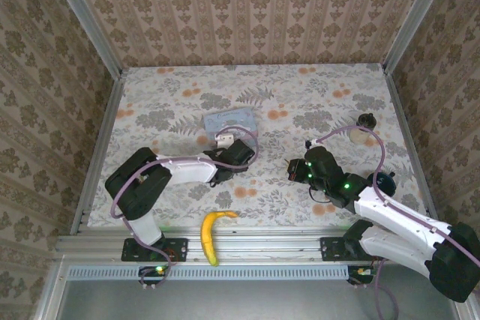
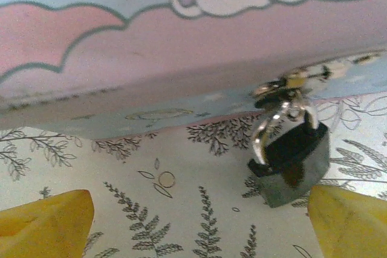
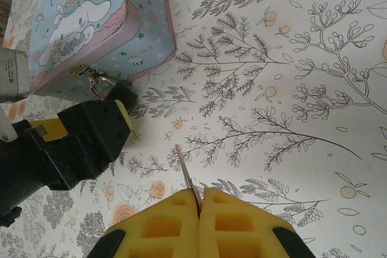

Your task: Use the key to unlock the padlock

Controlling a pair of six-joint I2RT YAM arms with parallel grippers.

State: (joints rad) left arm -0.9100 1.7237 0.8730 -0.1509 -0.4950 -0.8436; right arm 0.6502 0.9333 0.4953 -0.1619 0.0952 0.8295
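Padlock [image 2: 289,162], left wrist (key [image 3: 186,172], right wrist)

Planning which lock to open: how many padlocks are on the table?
1. The small dark squarish metal padlock hangs from the clasp of the pale blue cartoon tin, just ahead of the left gripper's open yellow fingers. Others could be hidden from view.

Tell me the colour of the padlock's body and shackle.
Dark, nearly black body with a shiny silver shackle; the padlock shows best in the left wrist view.
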